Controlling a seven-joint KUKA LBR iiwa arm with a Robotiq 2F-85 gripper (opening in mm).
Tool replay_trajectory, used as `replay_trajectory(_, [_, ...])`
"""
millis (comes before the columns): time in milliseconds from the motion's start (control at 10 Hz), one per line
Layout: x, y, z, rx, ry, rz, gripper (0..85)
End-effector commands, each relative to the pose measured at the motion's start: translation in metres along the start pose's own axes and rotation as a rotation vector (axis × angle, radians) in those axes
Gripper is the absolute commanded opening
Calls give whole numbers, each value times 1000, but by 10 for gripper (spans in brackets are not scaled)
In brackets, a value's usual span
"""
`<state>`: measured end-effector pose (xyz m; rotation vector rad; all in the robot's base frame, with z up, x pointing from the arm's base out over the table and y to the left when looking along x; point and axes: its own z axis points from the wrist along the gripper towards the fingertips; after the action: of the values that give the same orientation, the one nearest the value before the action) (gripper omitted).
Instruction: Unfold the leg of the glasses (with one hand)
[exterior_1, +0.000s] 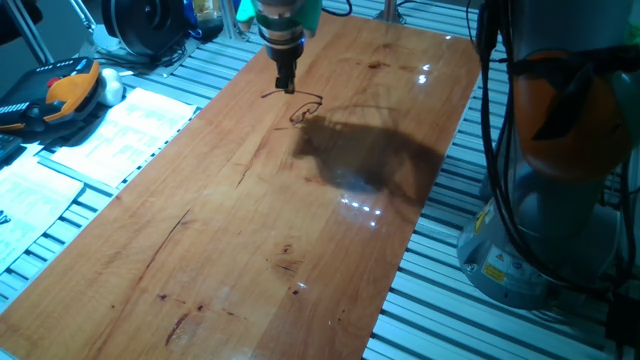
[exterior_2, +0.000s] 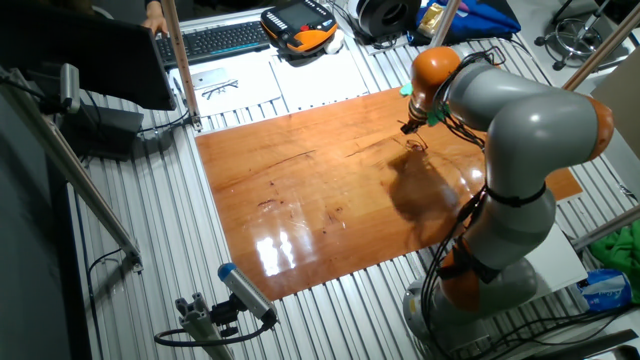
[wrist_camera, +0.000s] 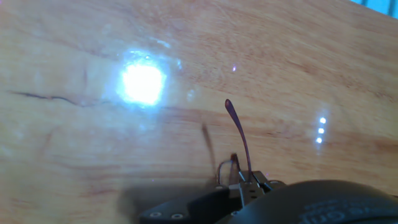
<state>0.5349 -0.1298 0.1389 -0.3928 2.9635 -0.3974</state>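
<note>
One fixed view shows the hand (exterior_1: 287, 84), a small black two-fingered unit below a green ring on the orange and grey robot arm (exterior_1: 560, 120), pointing straight down over the far part of the bench (exterior_1: 270, 230), a long varnished wooden top. Its fingertips are raised above the bench and appear drawn together on one slim leg of the glasses (exterior_1: 297, 104), a small pair of spectacles with a very thin reddish-brown wire frame. That leg runs out to the left of the fingertips above the wood; the lens rims hang just beside the hand on its near right side, clear of the bench.

The other fixed view shows the glasses (exterior_2: 417, 141) only as a faint wire trace directly below the hand (exterior_2: 409, 127), near the far right edge of the bench (exterior_2: 300, 200). The dark shadow of the arm falls on the wood beside them.

Hand view shows one thin purplish leg of the glasses (wrist_camera: 240, 140) rising from the pinched fingertips at the lower edge and ending in a small rounded tip. Bright lamp reflections lie on the bench (wrist_camera: 74, 155) behind it. The lens rims cannot be made out in this view.

White printed paper sheets (exterior_1: 120, 130) lie on the slatted aluminium table left of the bench.
</note>
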Motion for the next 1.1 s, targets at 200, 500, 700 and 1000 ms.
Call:
replay_trajectory(200, [3, 1, -7, 118, 4, 23, 0])
replay_trajectory(500, [4, 1, -8, 223, 18, 6, 0])
replay_trajectory(700, [4, 1, -8, 298, 37, -21, 0])
replay_trajectory(1000, [1, 5, -8, 305, 72, -12, 0])
